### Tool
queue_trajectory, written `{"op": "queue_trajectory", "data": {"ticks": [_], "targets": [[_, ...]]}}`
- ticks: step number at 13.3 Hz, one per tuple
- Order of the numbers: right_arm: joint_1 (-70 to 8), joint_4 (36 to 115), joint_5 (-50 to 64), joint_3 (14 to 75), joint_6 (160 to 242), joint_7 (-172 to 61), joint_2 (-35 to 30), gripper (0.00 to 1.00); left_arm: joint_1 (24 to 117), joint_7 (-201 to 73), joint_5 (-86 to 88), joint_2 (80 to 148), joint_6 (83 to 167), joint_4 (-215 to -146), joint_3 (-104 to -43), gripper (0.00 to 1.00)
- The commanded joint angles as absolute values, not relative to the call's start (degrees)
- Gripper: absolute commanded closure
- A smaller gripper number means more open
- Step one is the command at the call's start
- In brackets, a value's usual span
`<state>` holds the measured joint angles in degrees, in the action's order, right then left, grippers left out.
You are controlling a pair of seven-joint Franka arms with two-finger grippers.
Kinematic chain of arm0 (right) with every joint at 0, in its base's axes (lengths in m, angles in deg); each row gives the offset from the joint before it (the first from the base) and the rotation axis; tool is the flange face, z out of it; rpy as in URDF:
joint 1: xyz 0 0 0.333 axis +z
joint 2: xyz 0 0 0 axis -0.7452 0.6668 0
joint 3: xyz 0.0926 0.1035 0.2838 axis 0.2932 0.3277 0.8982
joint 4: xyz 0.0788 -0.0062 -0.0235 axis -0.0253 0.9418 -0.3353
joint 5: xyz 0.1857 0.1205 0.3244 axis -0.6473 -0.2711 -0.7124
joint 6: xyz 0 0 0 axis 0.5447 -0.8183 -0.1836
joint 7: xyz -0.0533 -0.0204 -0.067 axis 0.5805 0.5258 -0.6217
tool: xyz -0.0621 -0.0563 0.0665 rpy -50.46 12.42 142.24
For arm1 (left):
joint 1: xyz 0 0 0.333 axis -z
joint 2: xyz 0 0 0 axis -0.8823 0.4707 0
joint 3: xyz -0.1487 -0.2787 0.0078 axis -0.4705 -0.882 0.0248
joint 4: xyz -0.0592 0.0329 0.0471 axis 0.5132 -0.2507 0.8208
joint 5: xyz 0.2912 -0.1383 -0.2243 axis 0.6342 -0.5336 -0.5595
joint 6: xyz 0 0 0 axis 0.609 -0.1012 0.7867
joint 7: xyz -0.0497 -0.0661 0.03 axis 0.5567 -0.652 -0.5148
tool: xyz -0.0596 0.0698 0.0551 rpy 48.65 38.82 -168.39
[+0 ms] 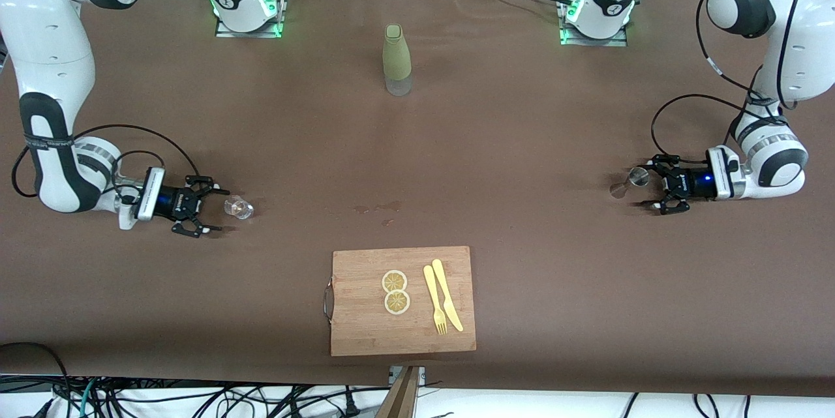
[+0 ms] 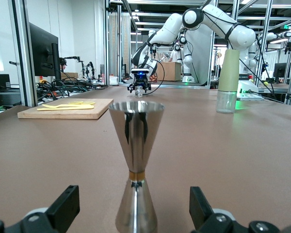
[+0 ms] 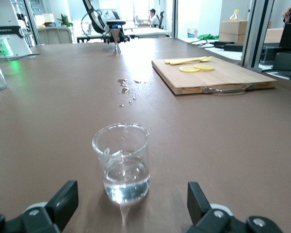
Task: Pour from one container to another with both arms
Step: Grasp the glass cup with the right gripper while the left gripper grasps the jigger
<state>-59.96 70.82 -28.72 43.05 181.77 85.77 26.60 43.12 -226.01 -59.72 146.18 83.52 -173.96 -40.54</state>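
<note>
A steel jigger (image 1: 635, 176) stands upright on the brown surface (image 1: 522, 144) just ahead of the left hand (image 1: 660, 183), in line with the gap between its spread fingers (image 2: 63, 206) and untouched by them. At the right arm's end, a small glass (image 1: 239, 208) holding a little clear liquid stands upright just ahead of the right hand (image 1: 207, 205), whose fingers (image 3: 63, 199) are likewise spread wide to either side of it without contact. Both hands sit low over the surface, pointing level toward the middle, each white arm (image 1: 45, 111) bent down from its base at the top edge. Between the hands, a few wet spots (image 1: 381, 208) mark the surface. Nearer the front camera than these lies a wooden board (image 1: 365, 327) with a metal handle, carrying two lemon slices (image 1: 395, 291) and a yellow fork (image 1: 434, 300) and knife (image 1: 447, 294) side by side. Toward the bases, midway between the arms, stands a tall bottle (image 1: 396, 59) with an olive sleeve and clear bottom. The wrist views show a lab room around: metal framing, a monitor (image 2: 41, 53), cables and boxes.
</note>
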Motion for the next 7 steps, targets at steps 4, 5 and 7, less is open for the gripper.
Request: {"op": "queue_trajectory", "data": {"ticks": [4, 5, 7], "targets": [[-59.5, 71.2, -30.5, 45.4, 181.0, 87.7, 28.4, 0.00, 43.4, -232.8, -61.7, 146.8, 84.0, -174.8, -41.9, 0.00], [-59.3, 71.3, -30.9, 45.5, 181.0, 87.7, 28.5, 0.01, 43.5, -232.8, -61.7, 146.8, 84.0, -174.8, -42.2, 0.00], [-59.2, 71.3, -31.2, 46.2, 181.0, 87.7, 28.6, 0.06, 43.6, -232.8, -61.7, 146.8, 84.0, -174.8, -42.9, 0.00]]}}
